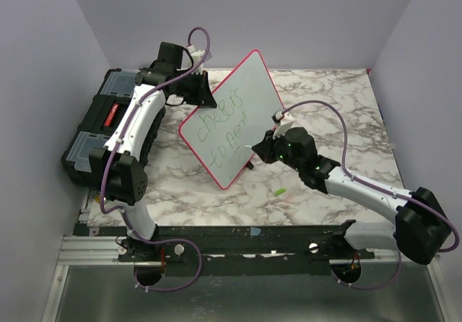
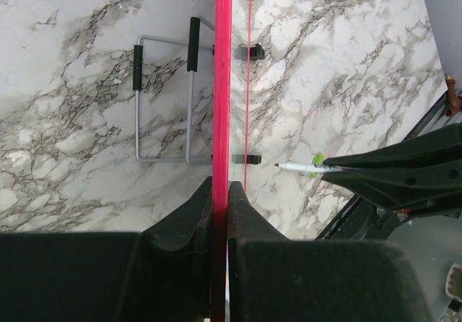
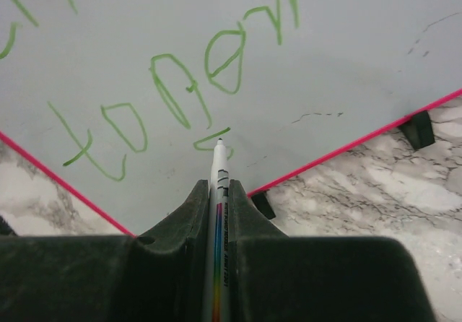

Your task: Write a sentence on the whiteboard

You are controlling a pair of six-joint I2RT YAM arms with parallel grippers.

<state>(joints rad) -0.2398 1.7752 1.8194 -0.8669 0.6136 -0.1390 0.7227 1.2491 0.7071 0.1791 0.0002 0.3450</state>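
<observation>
The whiteboard [image 1: 249, 84] stands tilted on the marble table, white with a red-pink rim. Green handwriting, the sentence [image 1: 227, 123], crosses it in two lines that show, the top one reading "cheers". My left gripper [image 1: 205, 91] is shut on the board's upper left edge; in the left wrist view the rim [image 2: 223, 84] runs edge-on between the fingers [image 2: 221, 190]. My right gripper [image 3: 218, 189] is shut on a white marker [image 3: 219, 164]. Its tip is just off the whiteboard [image 3: 346, 62] at a short fresh green stroke under the sentence [image 3: 173, 94].
A black toolbox [image 1: 97, 131] sits at the table's left edge under the left arm. A green marker cap [image 1: 279, 191] lies on the marble in front of the board. A wire stand [image 2: 162, 98] lies flat behind the board. Black clip feet [image 3: 419, 129] hold the lower rim.
</observation>
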